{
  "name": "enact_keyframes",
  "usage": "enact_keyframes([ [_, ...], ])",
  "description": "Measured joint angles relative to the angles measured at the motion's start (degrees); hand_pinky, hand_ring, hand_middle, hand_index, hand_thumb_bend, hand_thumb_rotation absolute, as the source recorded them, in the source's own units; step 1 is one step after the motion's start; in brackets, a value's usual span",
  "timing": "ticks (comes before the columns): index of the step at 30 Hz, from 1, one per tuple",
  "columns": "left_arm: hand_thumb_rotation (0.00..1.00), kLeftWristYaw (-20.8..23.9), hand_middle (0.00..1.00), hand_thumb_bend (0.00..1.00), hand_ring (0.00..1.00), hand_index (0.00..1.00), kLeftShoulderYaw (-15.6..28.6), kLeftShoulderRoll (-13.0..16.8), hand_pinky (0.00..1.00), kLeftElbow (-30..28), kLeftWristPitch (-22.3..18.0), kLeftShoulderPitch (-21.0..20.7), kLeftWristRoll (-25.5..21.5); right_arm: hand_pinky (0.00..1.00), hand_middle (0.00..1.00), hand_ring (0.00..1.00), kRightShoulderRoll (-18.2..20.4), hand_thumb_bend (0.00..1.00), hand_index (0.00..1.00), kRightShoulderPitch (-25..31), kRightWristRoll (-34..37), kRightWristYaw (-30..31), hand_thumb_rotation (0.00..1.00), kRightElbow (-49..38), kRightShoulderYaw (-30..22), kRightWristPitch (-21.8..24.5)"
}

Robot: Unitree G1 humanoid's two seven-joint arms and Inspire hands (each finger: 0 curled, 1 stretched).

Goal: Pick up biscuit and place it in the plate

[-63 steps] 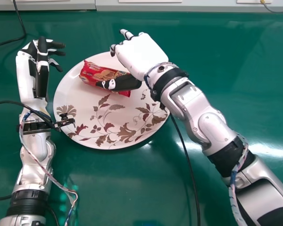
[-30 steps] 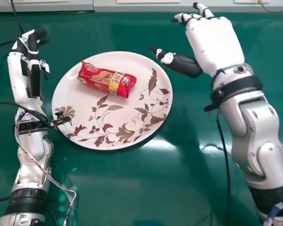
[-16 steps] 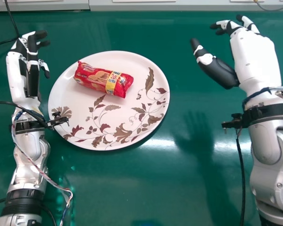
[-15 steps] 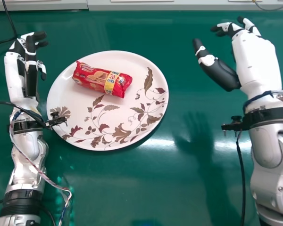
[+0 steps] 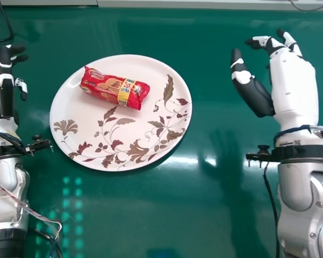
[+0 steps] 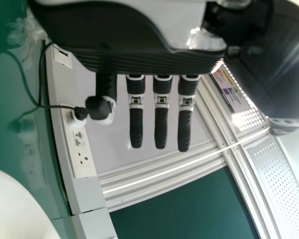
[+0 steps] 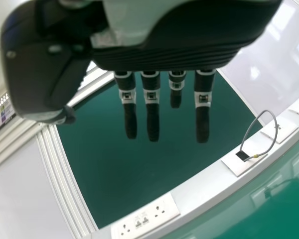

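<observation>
Left hand (image 5: 6, 97), right hand (image 5: 293, 86): fingers open, empty. Biscuit (image 5: 105, 88) on plate (image 5: 78, 113) between. Cable (image 6: 55, 106) near left, seemingly plugged in.

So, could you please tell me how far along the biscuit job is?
The placing looks done: the biscuit packet lies on its side on the plate, toward its far left part. Nothing is in hand: the right hand is open, well to the plate's right, and the left hand is open too. Probably nothing is left.
</observation>
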Motion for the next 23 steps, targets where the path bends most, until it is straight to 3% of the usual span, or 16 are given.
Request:
enact_keyframes([
  [15,1.0,-4.6,0.83,0.82,0.78,0.73,1.5,-0.8,0.0,-6.8,3.5,5.6,-3.9,0.59,0.76,0.69,-0.2,0.53,0.75,0.6,9.2,-4.6,0.38,4.4,-3.7,-5.2],
  [21,0.98,-5.0,0.85,0.82,0.8,0.75,1.5,-1.9,0.0,-8.2,5.2,5.7,-3.9,0.56,0.74,0.67,-1.2,0.52,0.74,0.4,13.1,-4.9,0.42,5.6,-5.9,-6.5],
  [23,0.97,-5.0,0.86,0.81,0.81,0.75,1.4,-3.0,0.06,-9.1,5.8,5.8,-4.1,0.55,0.74,0.67,-1.7,0.53,0.74,0.4,14.2,-5.5,0.42,6.4,-6.9,-7.6],
])
